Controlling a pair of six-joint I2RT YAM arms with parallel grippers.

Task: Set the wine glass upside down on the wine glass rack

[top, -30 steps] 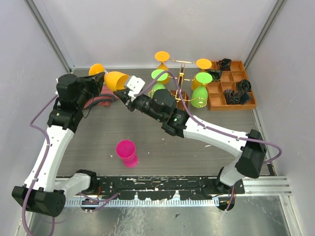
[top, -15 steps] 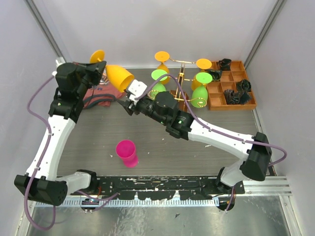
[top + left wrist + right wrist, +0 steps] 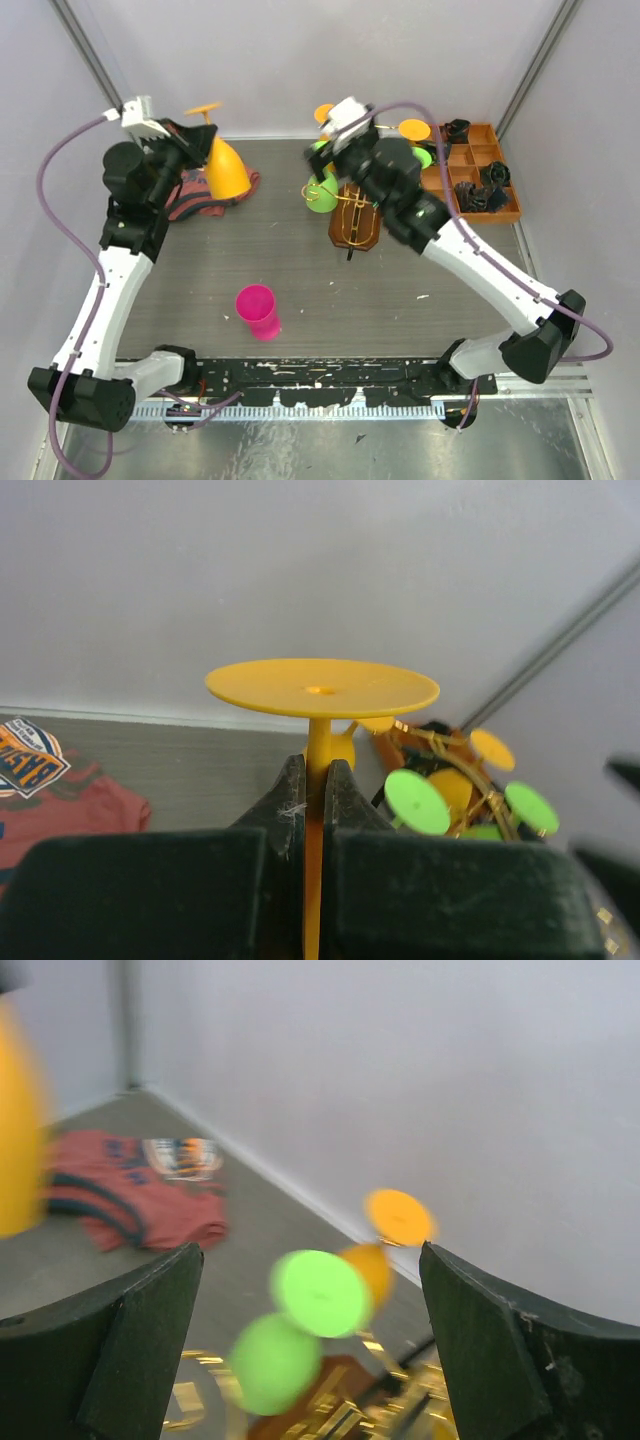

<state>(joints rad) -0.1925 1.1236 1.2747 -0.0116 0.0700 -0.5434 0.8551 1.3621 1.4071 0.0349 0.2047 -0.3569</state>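
Within the last second the right arm has swung off the orange plastic wine glass [image 3: 228, 170] and now sits over the wine glass rack of thin gold wire on a dark brown oval wooden base [image 3: 358, 228]. The right gripper [image 3: 308, 1260] is released, its fingers spread wide with nothing between them. The left gripper [image 3: 315, 790] alone carries the glass, clenched on the stem just under the round foot. It has turned the glass from lying sideways to bowl down and foot up. The glass hangs at the far left, above the red printed cloth [image 3: 195, 195] and well apart from the rack. We judge the inversion done. What remains is carrying the glass across and onto a free wire arm among the green plastic glasses [image 3: 322, 192].
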